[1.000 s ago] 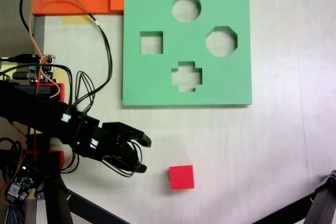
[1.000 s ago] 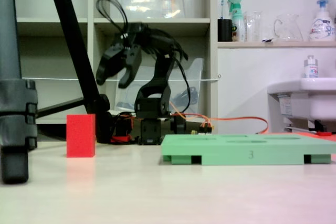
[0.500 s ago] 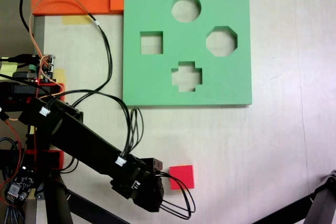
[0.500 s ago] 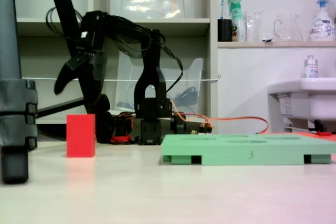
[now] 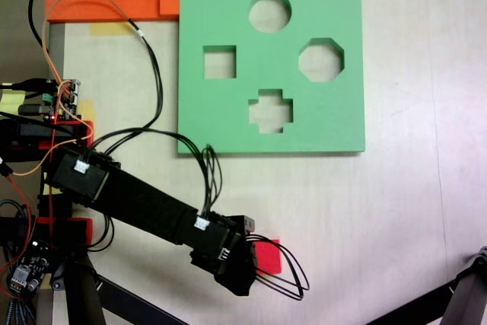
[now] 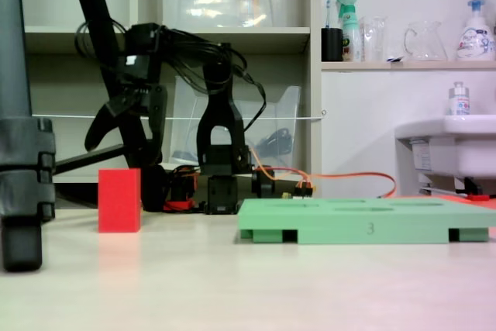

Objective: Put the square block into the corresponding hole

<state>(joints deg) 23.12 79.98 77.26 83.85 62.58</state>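
The square block [image 6: 119, 200], a matte red foam cube, is seen at lower left on the table. Above it the gripper [image 6: 124, 145] is partly open, holding nothing.

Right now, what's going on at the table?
The gripper hangs open above the square block, which sits on the table, not yet grasped. From above, the arm covers part of the block. The green foam board lies apart from it, and the square hole is empty.

Arm [image 5: 144, 207] now over red cube [image 5: 268, 256]
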